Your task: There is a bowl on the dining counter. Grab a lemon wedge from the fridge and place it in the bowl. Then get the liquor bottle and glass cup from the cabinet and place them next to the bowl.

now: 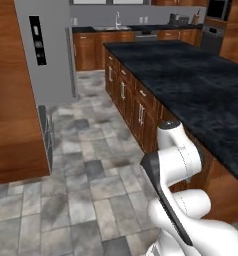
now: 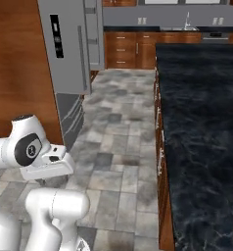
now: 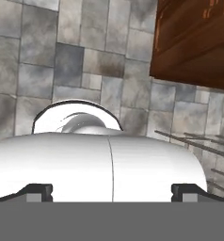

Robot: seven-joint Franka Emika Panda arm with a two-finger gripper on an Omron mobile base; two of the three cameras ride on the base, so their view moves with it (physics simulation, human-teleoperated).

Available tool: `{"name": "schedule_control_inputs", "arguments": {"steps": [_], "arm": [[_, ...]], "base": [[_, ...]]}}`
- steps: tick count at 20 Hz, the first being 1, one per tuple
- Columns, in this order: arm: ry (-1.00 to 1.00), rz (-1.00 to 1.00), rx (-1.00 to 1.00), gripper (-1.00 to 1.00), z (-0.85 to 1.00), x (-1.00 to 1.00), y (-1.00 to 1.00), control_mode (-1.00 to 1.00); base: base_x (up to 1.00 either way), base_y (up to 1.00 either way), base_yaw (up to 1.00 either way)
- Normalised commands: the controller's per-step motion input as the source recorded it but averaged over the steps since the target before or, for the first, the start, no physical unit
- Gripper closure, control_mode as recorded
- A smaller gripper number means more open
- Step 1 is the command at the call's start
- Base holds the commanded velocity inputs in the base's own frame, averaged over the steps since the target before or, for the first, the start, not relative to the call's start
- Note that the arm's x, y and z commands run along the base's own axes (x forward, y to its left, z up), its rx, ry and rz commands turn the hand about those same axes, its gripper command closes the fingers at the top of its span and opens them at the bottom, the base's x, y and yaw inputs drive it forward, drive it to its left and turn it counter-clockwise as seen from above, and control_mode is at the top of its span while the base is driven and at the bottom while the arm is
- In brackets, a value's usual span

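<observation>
Looking along our pincer (image 3: 112,193), we see its tips spread wide with nothing between them, above grey floor tiles (image 3: 62,56). The fridge (image 2: 69,49) stands left, door ajar; the black worktop (image 1: 201,85) runs right.

The dining counter (image 1: 191,80) has a glossy black marble-look top over a brown wood base. Beside it, the floor (image 1: 91,150) is mottled grey stone tile. Across that floor, the fridge (image 2: 69,49) looks smooth matt grey metal.
</observation>
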Motion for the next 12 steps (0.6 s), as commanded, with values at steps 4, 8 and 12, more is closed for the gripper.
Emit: {"name": "schedule_control_inputs", "arguments": {"steps": [4,8,12], "arm": [[0.00,0.00,0.00,-1.00,0.00,0.00,0.00,1.00],[0.00,0.00,0.00,-1.00,0.00,0.00,0.00,1.00],[0.00,0.00,0.00,-1.00,0.00,0.00,0.00,1.00]], "base": [[0.96,-0.10,0.00],[0.99,-0.15,0.01],[1.00,-0.30,0.10]]}}
